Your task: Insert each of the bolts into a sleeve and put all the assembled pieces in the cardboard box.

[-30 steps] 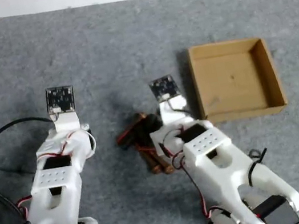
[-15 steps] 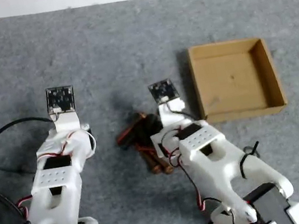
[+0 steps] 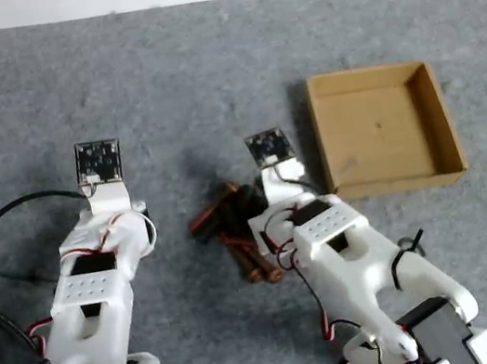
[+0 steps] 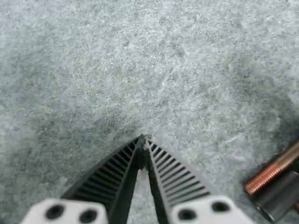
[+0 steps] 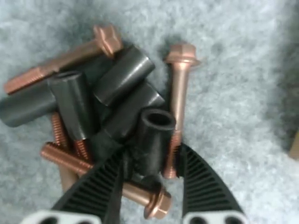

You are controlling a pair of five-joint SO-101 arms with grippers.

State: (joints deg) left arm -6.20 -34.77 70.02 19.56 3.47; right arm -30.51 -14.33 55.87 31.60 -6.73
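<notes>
Sleeve (image 5: 155, 133) and bolt (image 5: 179, 98) between the spread right gripper (image 5: 153, 151), left gripper (image 4: 144, 140) pressed together over grey carpet (image 4: 140, 56)

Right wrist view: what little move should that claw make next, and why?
Probably close the right gripper on the dark sleeve. Its jaws stand open on either side of that sleeve. A copper bolt has its shaft between them too, so it may get pinched along with it.
</notes>
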